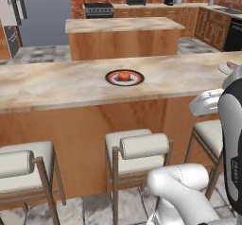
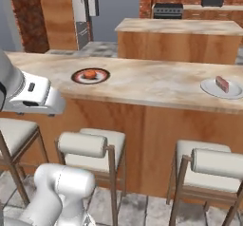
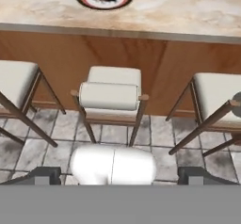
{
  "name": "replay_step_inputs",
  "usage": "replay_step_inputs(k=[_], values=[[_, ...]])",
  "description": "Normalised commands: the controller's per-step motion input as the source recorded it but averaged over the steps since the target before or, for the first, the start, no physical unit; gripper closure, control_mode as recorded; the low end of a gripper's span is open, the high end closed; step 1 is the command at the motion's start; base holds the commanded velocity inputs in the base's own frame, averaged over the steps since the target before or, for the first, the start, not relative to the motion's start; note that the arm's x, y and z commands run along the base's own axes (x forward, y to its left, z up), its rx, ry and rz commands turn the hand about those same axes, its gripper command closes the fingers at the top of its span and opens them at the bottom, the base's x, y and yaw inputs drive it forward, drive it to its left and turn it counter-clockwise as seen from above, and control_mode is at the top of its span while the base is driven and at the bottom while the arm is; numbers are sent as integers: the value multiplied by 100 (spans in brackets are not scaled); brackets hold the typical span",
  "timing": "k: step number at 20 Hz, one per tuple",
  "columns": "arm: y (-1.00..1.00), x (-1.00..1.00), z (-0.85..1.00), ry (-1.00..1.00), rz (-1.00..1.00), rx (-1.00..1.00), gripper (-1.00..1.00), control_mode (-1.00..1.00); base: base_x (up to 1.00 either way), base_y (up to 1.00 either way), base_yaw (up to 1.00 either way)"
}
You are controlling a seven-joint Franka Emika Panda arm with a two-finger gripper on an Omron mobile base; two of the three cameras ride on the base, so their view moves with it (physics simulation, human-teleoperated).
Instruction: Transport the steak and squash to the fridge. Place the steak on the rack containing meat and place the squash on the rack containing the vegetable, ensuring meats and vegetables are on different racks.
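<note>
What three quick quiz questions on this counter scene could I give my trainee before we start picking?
1. True or false: the squash lies on a dark-rimmed plate on the counter.
2. What rests on the white plate? A) steak B) carrot C) cup
3. Fill in: the gripper is ____ and holds nothing.

Key: 1 true; 2 A; 3 open
</note>
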Motion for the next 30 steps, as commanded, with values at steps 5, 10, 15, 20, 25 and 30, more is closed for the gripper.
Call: replay_step_inputs(k=[5,10,15,20,25,30], values=[[0,0,0,0,0,0,-100,100,85,-67,-3],[0,0,0,0,0,0,-100,100,100,-25,0],[0,0,0,0,0,0,-100,100,100,-5,10],[0,0,0,0,0,0,-100,100,100,-2,36],[0,0,0,0,0,0,-100,100,100,-2,46],[0,60,-14,8,14,0,-100,-100,40,-2,14]])
